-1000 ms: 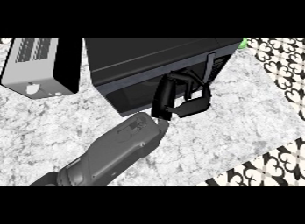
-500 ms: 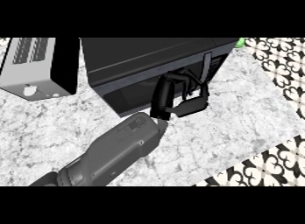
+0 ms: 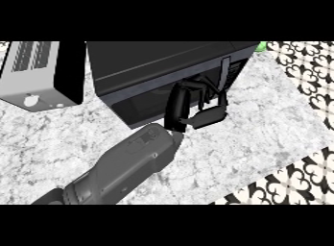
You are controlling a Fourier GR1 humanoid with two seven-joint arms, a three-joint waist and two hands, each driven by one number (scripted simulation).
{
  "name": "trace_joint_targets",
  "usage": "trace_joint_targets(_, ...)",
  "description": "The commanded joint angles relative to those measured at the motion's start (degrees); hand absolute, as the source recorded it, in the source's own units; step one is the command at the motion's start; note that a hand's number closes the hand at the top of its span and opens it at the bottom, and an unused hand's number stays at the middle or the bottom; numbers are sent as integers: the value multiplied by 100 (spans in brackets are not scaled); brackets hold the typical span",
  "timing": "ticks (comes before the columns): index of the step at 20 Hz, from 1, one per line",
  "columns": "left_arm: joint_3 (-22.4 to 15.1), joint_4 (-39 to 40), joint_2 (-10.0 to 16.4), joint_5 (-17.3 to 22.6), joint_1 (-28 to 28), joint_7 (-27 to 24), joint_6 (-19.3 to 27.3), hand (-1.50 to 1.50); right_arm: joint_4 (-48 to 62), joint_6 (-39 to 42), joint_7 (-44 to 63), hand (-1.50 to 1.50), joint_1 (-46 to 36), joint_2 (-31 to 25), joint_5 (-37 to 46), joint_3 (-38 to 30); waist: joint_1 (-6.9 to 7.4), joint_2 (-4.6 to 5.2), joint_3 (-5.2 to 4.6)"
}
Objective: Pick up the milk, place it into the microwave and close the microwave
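Observe the marble counter (image 3: 269,129), which fills most of the head view; patterned floor tiles (image 3: 318,72) show past its edge at the right and lower right. Locate the black microwave (image 3: 149,62) at the upper centre; you see its top and its dark front face, and the door appears flush with the body, with a vertical strip (image 3: 224,72) near the right end of that face. Note the grey forearm (image 3: 120,168) entering from the lower edge, left of centre, and slanting up and to the right toward the microwave's front. Note the light grey appliance (image 3: 28,72) with slotted vents, standing to the left of the microwave and apart from it.

Check the left hand (image 3: 198,116) at the front face of the microwave, just below and left of the vertical strip; its fingers (image 3: 177,105) are spread from the thumb and lightly bent, reaching up against the door, and they enclose nothing. A small green object (image 3: 263,46) shows behind the microwave's far right corner.

The milk does not show on the counter or in the hand; you cannot tell its position from this view.
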Motion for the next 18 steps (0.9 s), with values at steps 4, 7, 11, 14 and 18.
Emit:
trace_joint_targets(4, 92, 497, -2, 227, -300, -17, -156, 150, 25, 43, 92, -150, -80, -164, -235, -79, -71, 90, 3)
trace_joint_targets(7, 94, 504, -2, 297, -372, -84, -156, 150, -20, 159, 134, -150, -141, -223, -387, 29, 10, 87, 5)
trace_joint_targets(11, 98, 536, -2, 402, -401, -170, -145, 150, -50, 302, 189, -150, -129, -332, -512, 64, -49, 92, 6)
trace_joint_targets(14, 31, 587, -2, 478, -382, -168, -188, 150, -27, 360, 210, -150, -145, -383, -627, 69, -77, 118, 12)
trace_joint_targets(18, -19, 603, -2, 530, -443, -267, -148, 150, 36, 422, 301, -150, -155, -528, -703, 46, -59, 101, 11)
